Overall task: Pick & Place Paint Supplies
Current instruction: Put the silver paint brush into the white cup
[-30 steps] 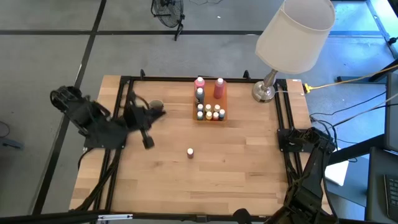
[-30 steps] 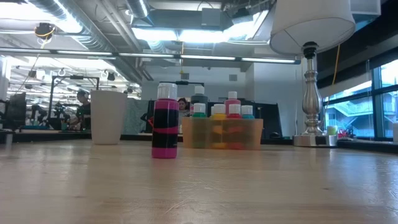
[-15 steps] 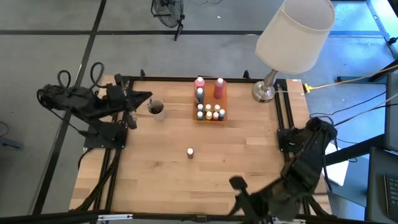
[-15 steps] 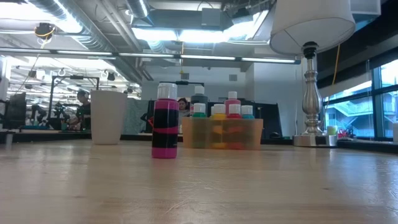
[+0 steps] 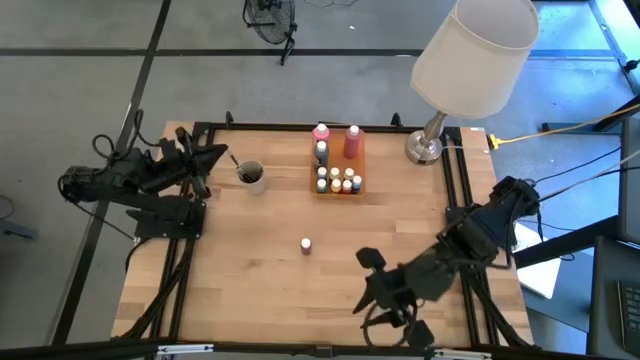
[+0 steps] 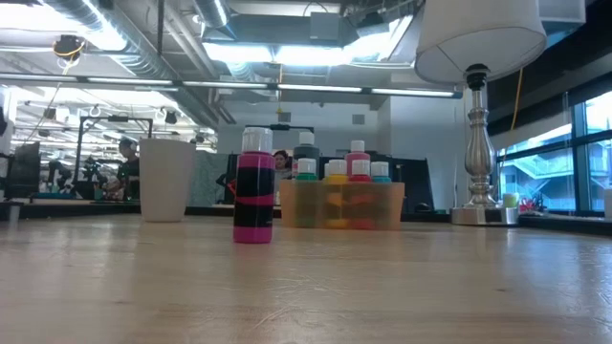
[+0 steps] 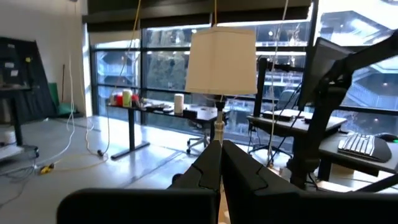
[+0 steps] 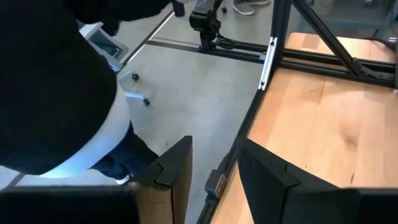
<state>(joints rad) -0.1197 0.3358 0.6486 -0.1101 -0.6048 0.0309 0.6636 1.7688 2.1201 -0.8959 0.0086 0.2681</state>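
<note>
A small pink bottle with a white cap (image 5: 306, 244) (image 6: 253, 186) stands alone on its base mid-table. Behind it, a see-through orange plastic tray (image 5: 338, 167) (image 6: 342, 204) holds several small capped bottles and taller pink and dark ones. A cup (image 5: 250, 175) (image 6: 166, 180) holding thin dark brushes stands far left. My left gripper (image 5: 218, 156) (image 7: 221, 163) is shut and holds nothing; it hovers level by the cup at the far-left corner. My right gripper (image 5: 365, 280) (image 8: 214, 165) is open with nothing between its fingers, above the table near its front edge, right of the lone bottle.
A lamp with a big white shade (image 5: 472, 52) stands on its metal base (image 5: 424, 148) at the far right corner. Black frame rails (image 5: 458, 180) run along the table's sides. Bare wood lies around the lone bottle. A dark and white shape (image 8: 56, 93) fills one side of the right wrist view.
My left gripper has drawn back from over the table toward the far-left corner and tipped up to level, staying shut. My right arm has swung in from beyond the table's front edge, carrying its open gripper over the near part of the table.
</note>
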